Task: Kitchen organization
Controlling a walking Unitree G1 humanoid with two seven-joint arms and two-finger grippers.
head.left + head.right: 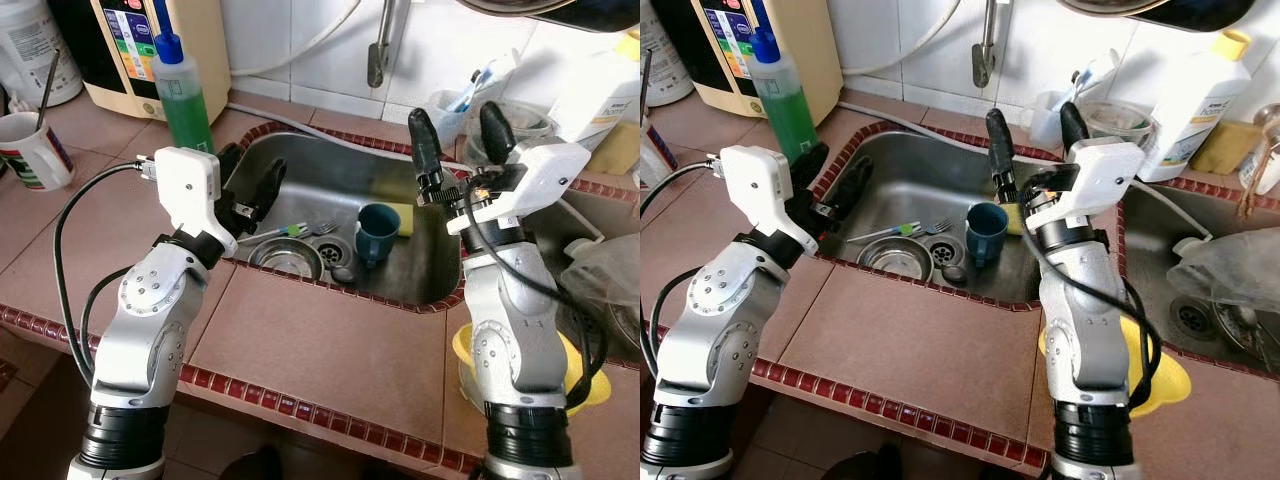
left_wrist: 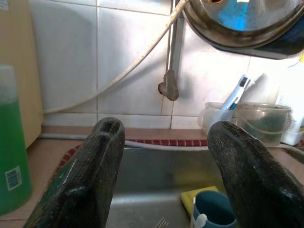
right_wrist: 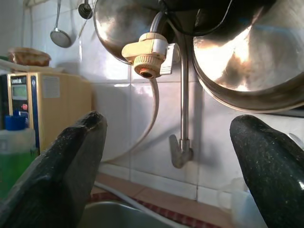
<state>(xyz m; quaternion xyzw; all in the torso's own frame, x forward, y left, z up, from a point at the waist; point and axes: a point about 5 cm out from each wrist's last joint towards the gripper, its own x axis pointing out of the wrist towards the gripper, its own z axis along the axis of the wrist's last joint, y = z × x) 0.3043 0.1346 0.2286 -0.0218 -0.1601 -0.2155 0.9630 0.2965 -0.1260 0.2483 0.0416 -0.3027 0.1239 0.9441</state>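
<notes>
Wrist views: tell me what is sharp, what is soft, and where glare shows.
Left wrist view: the left pincer fingers are close and soft, while the faucet handle is sharper. Right wrist view: the right pincer fingers are blurred, and bright glare sits on the hanging steel pan.

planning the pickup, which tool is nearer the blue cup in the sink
Right. The right tool hovers above the blue cup, slightly to its right; the left tool sits at the sink's far left edge.
</notes>
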